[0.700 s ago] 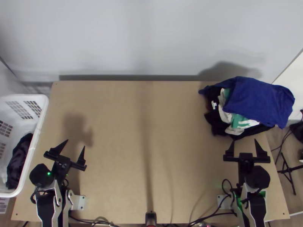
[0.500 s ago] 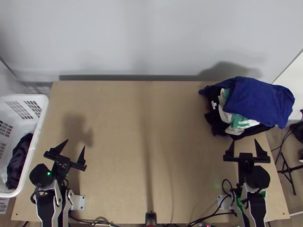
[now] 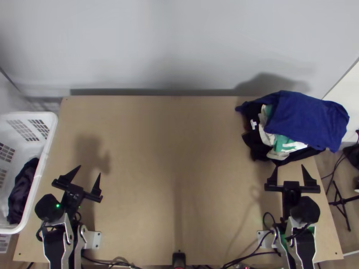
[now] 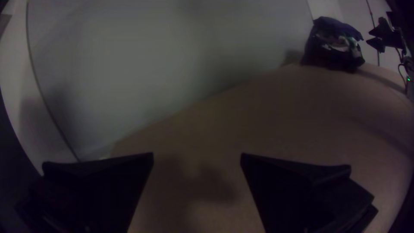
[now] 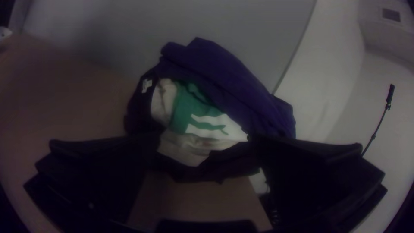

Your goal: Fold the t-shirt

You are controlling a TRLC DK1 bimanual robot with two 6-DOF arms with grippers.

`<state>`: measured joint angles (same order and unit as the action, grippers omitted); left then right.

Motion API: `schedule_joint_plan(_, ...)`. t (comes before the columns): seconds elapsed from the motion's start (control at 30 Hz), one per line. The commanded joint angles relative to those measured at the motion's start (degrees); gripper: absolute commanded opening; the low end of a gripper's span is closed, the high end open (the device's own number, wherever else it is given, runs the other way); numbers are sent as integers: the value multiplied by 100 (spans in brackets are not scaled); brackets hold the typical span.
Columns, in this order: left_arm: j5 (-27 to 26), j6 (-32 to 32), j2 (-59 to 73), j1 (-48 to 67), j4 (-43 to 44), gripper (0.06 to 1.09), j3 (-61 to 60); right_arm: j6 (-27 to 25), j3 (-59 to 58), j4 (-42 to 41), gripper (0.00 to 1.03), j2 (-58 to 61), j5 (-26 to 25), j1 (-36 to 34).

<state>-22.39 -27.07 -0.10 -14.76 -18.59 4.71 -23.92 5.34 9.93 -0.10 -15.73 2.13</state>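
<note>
Piled clothes (image 3: 307, 121) — just beyond right claw (image 3: 289, 167).

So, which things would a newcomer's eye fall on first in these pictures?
Probably the blue cloth first, lying over the heap of clothes at the far right corner of the table. Then the white basket at the left side, with dark cloth inside. The left gripper and right gripper hang open over the near side.

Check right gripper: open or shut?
Open. In the top view, the right gripper's two black fingertips stand well apart.
</note>
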Motion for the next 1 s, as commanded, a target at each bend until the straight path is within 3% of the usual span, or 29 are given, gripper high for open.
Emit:
schedule_joint_plan(0.0, -2, 0, 1, 0, 4, 104, -5, 2, 2, -9, 99, 1, -1, -2)
schedule_joint_plan(0.97, -2, 9, 1, 97, -4, 104, -5, 151, 2, 35, 99, 1, 105, 209)
